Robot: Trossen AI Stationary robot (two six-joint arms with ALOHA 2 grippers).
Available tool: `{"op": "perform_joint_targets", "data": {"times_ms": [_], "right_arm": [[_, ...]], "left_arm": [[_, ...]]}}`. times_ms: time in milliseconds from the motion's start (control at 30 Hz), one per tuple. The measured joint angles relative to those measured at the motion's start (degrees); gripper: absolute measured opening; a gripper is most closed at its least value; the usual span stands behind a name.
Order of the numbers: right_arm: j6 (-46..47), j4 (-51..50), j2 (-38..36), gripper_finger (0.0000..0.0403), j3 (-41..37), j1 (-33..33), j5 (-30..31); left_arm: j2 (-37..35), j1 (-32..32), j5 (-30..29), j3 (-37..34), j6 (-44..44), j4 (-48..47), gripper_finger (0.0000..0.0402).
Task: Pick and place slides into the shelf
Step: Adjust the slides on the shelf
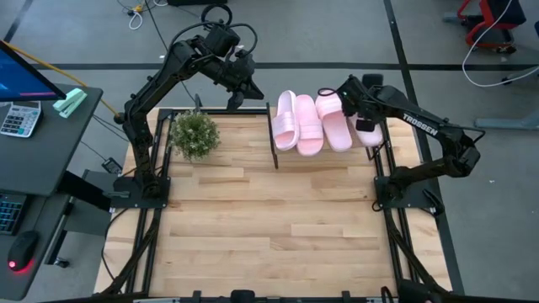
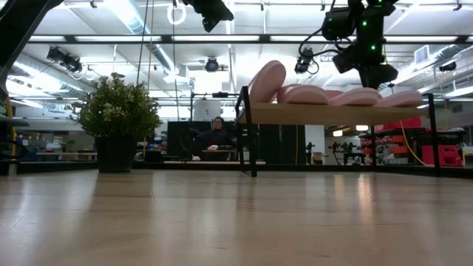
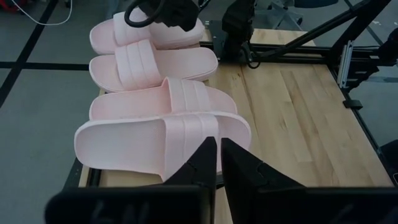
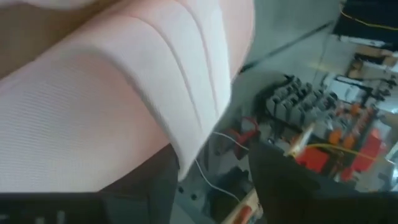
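Observation:
Four pale pink slides lie side by side on the shelf [image 2: 332, 113] at the table's far edge. In the high view three show clearly [image 1: 285, 120] [image 1: 308, 126] [image 1: 335, 122]. The fourth slide [image 1: 369, 132], at the shelf's right end, is partly under my right gripper [image 1: 358, 108]. The leftmost slide [image 2: 267, 80] is tilted, resting on its neighbour. My right gripper [image 4: 214, 186] is open, with the fourth slide's strap [image 4: 124, 93] close over one finger. My left gripper [image 3: 218, 158] is shut, raised above the shelf's left end [image 1: 240, 80]. My right gripper stands open from above at the strap [image 4: 180, 124] of the rightmost slide, which lies flat on the shelf. One finger [image 4: 149, 186] lies right at the strap's edge, and the other stands free beside the slide. Whether the finger touches the strap, I cannot tell.
A small potted plant [image 1: 194, 133] stands on the table left of the shelf. The shelf's black uprights [image 1: 275, 147] rise at its sides. Bare plank tabletop [image 1: 278, 219] stretches toward the near edge. A person sits far off in the room [image 2: 216, 137].

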Motion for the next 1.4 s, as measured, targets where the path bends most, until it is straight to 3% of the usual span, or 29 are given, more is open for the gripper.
{"op": "perform_joint_targets", "data": {"times_ms": [200, 833, 1167, 1400], "right_arm": [[0.59, -0.02, 0.00, 0.0217, 0.00, 0.07, 2.89], [6.78, -1.97, 0.00, 0.0224, 0.02, 1.32, -0.01], [5.69, -2.01, 0.00, 0.0224, 0.09, 5.86, 8.59], [7.95, -2.51, 0.04, 0.0222, 7.67, 9.30, 6.89]], "left_arm": [[0.00, 0.00, -0.01, 0.00, 0.00, 0.00, 0.0038], [0.00, 0.00, 0.00, 0.00, -0.81, -0.09, 0.0032], [0.01, 0.00, -0.01, 0.00, -0.85, -0.11, 0.0034], [0.02, 0.00, -0.01, 0.00, -0.85, -0.11, 0.0029]]}}
